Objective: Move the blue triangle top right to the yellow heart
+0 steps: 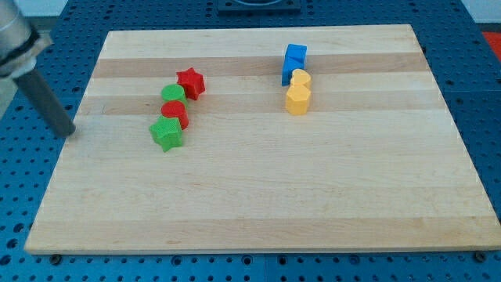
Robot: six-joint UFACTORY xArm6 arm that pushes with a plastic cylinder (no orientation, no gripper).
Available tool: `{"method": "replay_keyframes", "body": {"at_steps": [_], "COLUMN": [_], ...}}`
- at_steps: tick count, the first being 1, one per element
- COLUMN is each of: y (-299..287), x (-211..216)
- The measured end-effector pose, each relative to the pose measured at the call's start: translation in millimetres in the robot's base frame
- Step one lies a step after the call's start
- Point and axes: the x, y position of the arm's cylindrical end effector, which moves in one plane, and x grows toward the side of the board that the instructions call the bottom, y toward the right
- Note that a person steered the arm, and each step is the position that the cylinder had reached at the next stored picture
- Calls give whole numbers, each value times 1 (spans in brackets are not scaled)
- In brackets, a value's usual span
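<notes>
I had no claw on this rig, so nothing about open or closed could be told; the arm ended in a dark rod, and my tip (69, 131) rested at the view's left edge of the wooden desk (258, 204), just where the board meets the blue perforated surface (23, 196) around it. The rod leaned up and away toward the view's top left, blurred near its upper end.

The tip stood well apart from every block. Nearest to it, to the view's right, sat a cluster of four: a red star (190, 82) at the top, a green round block (173, 95) just below and left of it, a red round block (174, 112) under that, and a green star (167, 134) at the bottom. They ran in a slanted line, each touching or just beside its neighbour.

Further toward the view's right, in the upper part of the desk, lay the second group. A blue cube (296, 55) sat at the top, and just beneath it a blue block (287, 74) peeked out, mostly hidden, so I could not make out its shape for certain. Pressed against that blue piece was the yellow heart (300, 78), and just below it a second yellow block (297, 100), touching it.
</notes>
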Motion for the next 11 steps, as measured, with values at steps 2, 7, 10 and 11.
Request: {"method": "replay_keyframes", "body": {"at_steps": [2,7,10,11], "y": [38,328,389,398], "x": [-111,-100,-73,-57]}}
